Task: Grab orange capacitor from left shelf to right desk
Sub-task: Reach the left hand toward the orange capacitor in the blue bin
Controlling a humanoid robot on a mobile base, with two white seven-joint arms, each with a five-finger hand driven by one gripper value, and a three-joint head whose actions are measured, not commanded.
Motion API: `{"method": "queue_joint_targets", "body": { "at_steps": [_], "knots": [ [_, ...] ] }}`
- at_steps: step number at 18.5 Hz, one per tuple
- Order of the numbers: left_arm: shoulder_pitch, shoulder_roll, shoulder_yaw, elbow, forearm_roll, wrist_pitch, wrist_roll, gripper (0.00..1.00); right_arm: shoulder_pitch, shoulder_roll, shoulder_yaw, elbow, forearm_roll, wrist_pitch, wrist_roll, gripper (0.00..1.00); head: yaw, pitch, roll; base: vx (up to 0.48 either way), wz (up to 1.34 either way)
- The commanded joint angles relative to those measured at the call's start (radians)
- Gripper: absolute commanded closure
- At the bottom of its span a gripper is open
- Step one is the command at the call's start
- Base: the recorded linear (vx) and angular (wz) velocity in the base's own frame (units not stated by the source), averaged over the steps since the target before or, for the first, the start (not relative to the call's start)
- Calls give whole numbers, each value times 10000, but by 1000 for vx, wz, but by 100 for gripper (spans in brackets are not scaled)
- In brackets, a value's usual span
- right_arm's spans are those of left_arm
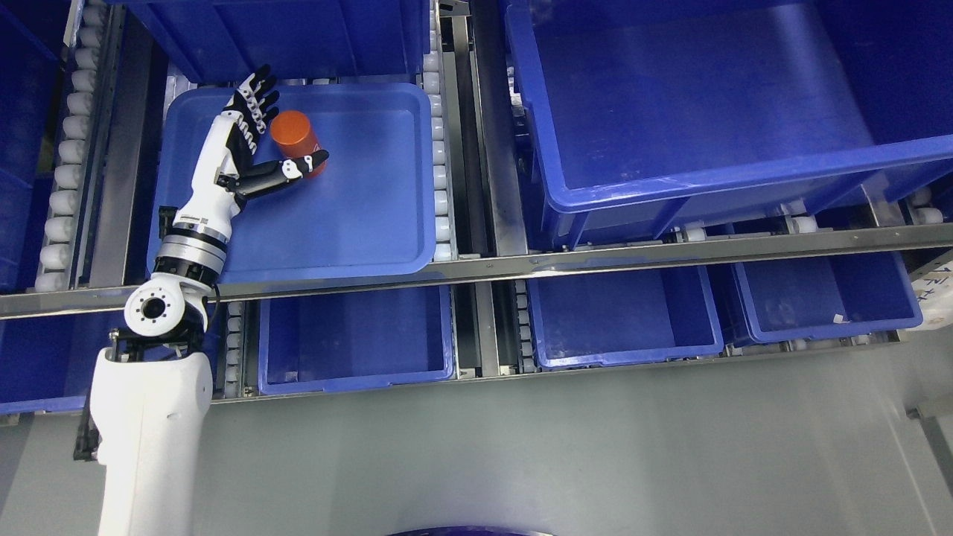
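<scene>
An orange cylindrical capacitor point(295, 137) stands in a shallow blue tray point(372, 216) on the upper shelf at the left. My left hand point(275, 134) is open around it: the fingers point(255, 97) are spread on its left side and the thumb point(294, 170) lies across its near side. The fingers are not closed on it. The right arm is not in view.
A large deep blue bin point(715, 112) sits on the upper shelf to the right. Several smaller blue bins point(357, 342) sit on the lower shelf. A metal rail point(595, 260) runs along the shelf front. Grey floor point(595, 447) lies below.
</scene>
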Motion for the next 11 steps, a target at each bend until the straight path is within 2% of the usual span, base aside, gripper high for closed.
{"method": "queue_joint_targets", "body": {
  "at_steps": [1,6,11],
  "knots": [
    [-222,564,-784,454,-28,40,-55,10,138,-175,-107,-337,0,-4,8,0,0,0,0,0,0],
    [-344,625,-662,869,-28,-143,-86,28,138,-175,-107,-337,0,-4,8,0,0,0,0,0,0],
    [-145,641,-554,884,-28,-757,-101,48,138,-175,-107,-337,0,-4,8,0,0,0,0,0,0]
  ]
}}
